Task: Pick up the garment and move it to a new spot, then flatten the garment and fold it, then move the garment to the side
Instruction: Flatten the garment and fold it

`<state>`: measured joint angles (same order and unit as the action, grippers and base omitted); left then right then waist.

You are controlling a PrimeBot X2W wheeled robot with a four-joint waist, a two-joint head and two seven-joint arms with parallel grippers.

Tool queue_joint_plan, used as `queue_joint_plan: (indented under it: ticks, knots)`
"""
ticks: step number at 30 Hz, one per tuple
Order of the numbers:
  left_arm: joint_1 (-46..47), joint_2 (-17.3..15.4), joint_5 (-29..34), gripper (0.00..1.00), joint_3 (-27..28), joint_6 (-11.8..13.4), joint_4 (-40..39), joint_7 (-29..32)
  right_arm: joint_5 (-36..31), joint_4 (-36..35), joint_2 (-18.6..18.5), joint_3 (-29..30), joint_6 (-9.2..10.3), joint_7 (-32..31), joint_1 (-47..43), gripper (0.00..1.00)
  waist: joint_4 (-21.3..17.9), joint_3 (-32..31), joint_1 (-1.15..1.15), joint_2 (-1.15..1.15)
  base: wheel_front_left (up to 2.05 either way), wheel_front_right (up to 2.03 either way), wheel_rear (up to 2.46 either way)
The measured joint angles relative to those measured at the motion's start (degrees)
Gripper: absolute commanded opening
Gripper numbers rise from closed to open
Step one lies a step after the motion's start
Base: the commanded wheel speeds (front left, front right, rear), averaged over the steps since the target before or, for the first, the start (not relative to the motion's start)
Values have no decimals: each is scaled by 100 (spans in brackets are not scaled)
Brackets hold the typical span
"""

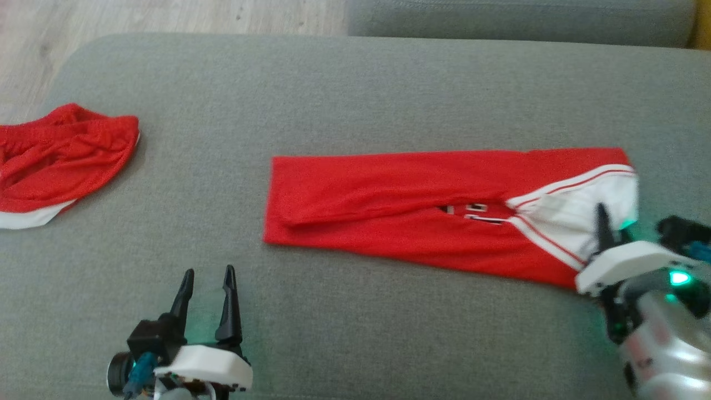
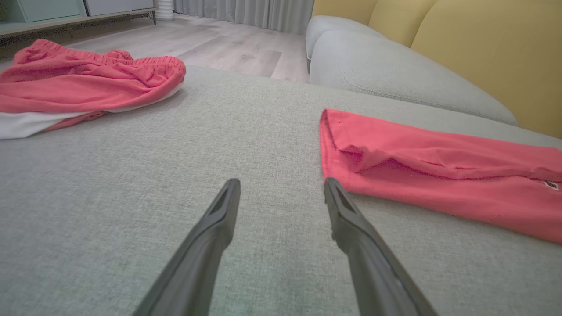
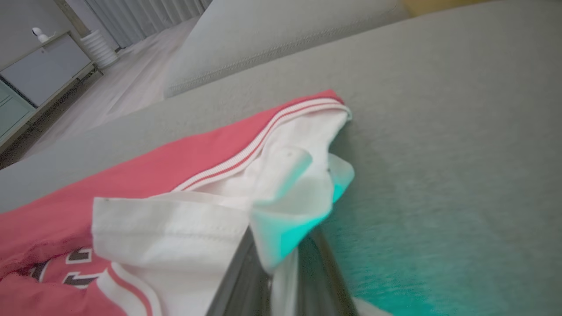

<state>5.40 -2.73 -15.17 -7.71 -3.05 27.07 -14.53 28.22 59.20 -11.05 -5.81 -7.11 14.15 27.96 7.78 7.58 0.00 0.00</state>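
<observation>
So the garment (image 1: 389, 205), a red jersey with white striped trim and black-and-white lettering, is folded into a long narrow strip and lies flat on the grey cushion (image 1: 355, 94), across the cushion's middle and right half, with its white-trimmed end towards the cushion's right edge. The right gripper (image 1: 605, 219) is at that end, and in the right wrist view its two dark fingers (image 3: 239, 276) sit close together with a bunched fold of the white fabric pinched between them, so it's clamped onto the garment (image 3: 175, 175), and there's a teal glow on the cloth and on the cushion right next to it. The other end of the strip is a neat straight red edge near the cushion's centre. The left gripper (image 1: 209, 270) is over the cushion's near-left part, just short of that red edge, with its fingers spread apart and nothing between them. In the left wrist view (image 2: 282, 182) one fingertip is just beside the garment's (image 2: 439, 175) corner, but I can't tell if it's touching. At the cushion's left edge there's a rumpled pair of red shorts (image 1: 61, 155) with a white band, well apart from the jersey. Beyond the cushion's far edge there's pale wood floor (image 1: 166, 16) and another grey seat (image 1: 516, 19), with a yellow backrest (image 2: 483, 52) behind that.
</observation>
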Motion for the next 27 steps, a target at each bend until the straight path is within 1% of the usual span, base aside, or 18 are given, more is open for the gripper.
queue_joint_plan:
  ticks: [3, 5, 6, 7, 11, 14, 17, 20, 23, 27]
  knots:
    - [-18, 1, -49, 100, -68, 0, 22, 0, -9, -403, -166, 80, 0, 2, -90, 0, -64, -77, 0, 0, 0, 0, 0]
    - [-34, 1, -88, 100, -149, 0, 26, 0, -56, -809, -140, 23, 1, 4, -120, 0, -91, -113, 0, 0, 0, 0, 0]
    - [-34, 1, -88, 100, -149, 0, 26, 0, -56, -809, -140, 23, 1, 4, -120, 0, -91, -113, 0, 0, 0, 0, 0]
    - [-55, 3, -111, 100, -174, 0, 31, 0, -55, -992, -87, -44, 1, 4, -125, 0, -95, -127, 0, 0, 0, 0, 0]
    - [-104, 1, -148, 100, -358, -8, 84, 0, -31, -1644, 233, -650, 1, 5, -171, 0, -2, -146, 0, 0, 0, 0, 0]
    - [-96, 2, -159, 100, -536, -51, 89, 0, 135, -1896, 424, -1272, 1, 7, -173, 0, 171, -145, 0, 0, 0, 0, 0]
    - [-96, 1, -199, 100, -660, -48, 101, 0, 391, -1940, 521, -1793, 1, 5, -171, 0, 423, -140, 0, 0, 0, 0, 0]
    - [-95, -1, -199, 100, -794, -53, 111, 0, 565, -1860, 537, -2127, 1, 7, -163, 0, 734, -128, 0, 0, 0, 0, 0]
    - [-94, 1, -199, 100, -926, -60, 120, 0, 666, -1637, 550, -2324, 1, 7, -140, 0, 1098, -106, 0, 0, 0, 0, 0]
    - [-87, -2, -220, 100, -1046, -97, 97, 0, 708, -1295, 558, -2372, 1, 7, -7, 0, 1576, -62, 0, 0, 0, 0, 0]
